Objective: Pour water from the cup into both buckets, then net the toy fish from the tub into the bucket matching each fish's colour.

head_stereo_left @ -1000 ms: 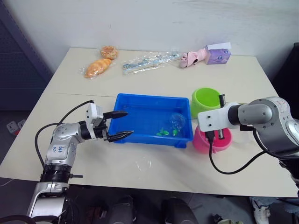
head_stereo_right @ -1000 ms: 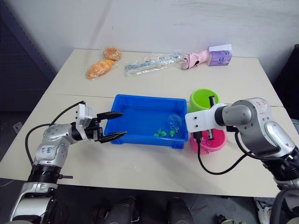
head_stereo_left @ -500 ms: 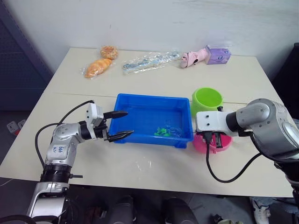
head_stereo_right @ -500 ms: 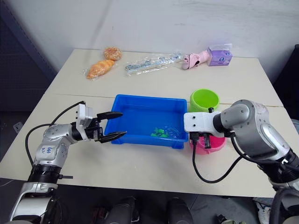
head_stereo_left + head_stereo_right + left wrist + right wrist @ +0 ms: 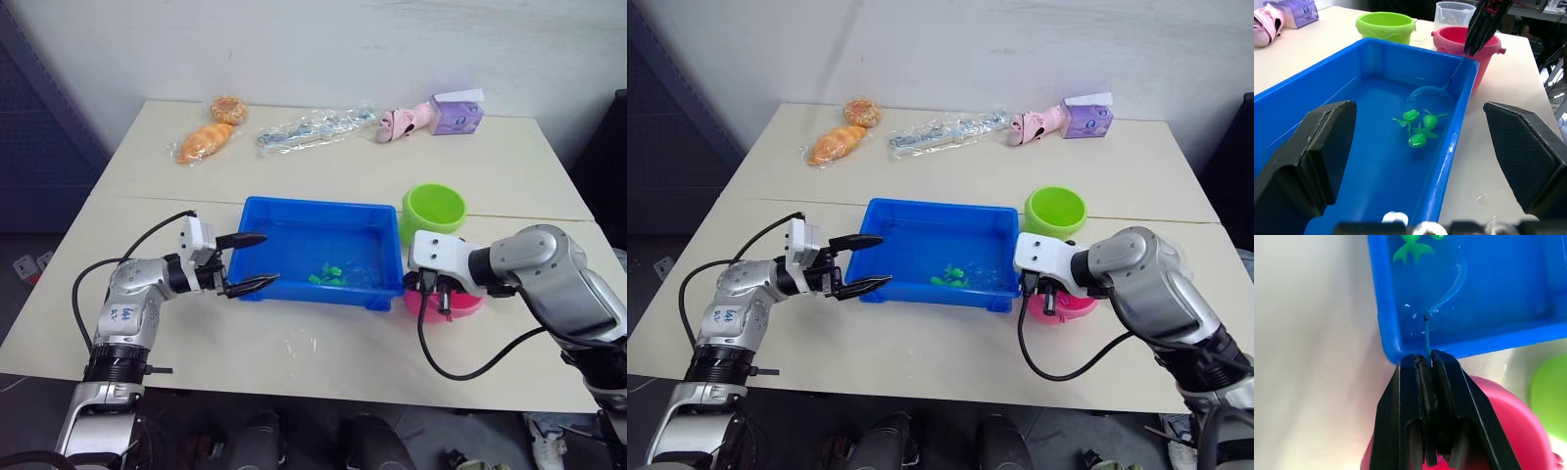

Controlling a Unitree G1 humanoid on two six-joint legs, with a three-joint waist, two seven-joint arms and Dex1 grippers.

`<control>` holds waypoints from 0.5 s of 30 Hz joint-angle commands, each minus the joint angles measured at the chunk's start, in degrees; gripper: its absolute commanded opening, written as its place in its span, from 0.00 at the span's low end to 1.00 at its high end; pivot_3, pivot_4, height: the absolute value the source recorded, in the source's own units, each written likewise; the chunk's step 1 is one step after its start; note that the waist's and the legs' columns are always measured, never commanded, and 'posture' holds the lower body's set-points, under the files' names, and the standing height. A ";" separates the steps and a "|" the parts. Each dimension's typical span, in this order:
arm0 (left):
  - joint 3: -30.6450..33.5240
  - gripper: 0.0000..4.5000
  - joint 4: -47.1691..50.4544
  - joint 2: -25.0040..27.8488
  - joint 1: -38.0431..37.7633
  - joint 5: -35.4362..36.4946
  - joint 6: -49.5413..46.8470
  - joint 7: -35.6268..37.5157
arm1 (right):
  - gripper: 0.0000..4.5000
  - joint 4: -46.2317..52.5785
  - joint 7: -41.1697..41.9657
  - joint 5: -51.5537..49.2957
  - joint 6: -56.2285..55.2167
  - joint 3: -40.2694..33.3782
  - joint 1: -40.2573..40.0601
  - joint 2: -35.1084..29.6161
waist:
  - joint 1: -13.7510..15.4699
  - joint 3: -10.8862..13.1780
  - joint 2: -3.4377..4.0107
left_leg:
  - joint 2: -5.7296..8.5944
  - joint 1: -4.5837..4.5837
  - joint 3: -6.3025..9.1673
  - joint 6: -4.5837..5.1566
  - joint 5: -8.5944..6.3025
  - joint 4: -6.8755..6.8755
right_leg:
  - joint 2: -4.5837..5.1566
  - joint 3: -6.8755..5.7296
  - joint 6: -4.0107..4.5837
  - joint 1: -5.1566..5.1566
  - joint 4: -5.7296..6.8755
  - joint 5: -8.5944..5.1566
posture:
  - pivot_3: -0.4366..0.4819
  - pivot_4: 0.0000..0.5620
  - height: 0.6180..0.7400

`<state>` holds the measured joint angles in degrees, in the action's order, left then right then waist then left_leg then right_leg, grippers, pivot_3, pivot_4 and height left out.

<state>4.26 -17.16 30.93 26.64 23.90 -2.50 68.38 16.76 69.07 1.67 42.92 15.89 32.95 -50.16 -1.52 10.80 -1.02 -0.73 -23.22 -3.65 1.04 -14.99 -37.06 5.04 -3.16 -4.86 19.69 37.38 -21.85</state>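
Left end effector: fingers spread apart, empty, poised at the tub's left end.
Right end effector: fingers pressed together on the thin handle of a small net, above the pink bucket.
Tub: bright blue, shallow, rectangular, mid-worktop, holding water.
Toy fish: three tiny green ones clustered in the tub's right half; the net's hoop lay beside them.
Green bucket: lime, just behind the pink one.
Cup: clear, beyond the buckets.
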 commanded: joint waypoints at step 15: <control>1.56 0.99 -0.13 3.23 0.05 0.24 0.70 0.42 | 0.00 -2.49 -9.90 -7.85 9.11 -2.16 1.81 9.16 | -0.08 0.00 0.00 | -0.01 0.00 0.00 0.01 -0.02 0.04 | 0.00 0.01 0.00 0.03 0.00 0.00 | 0.48 0.27 1.00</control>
<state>4.60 -18.75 33.75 26.54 23.72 -1.92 68.52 13.36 60.06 -5.32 51.52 14.92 33.48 -41.13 -1.60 10.80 -1.02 -0.74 -23.22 -3.66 1.05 -15.01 -37.02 5.04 -3.15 -4.86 19.73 37.39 -21.85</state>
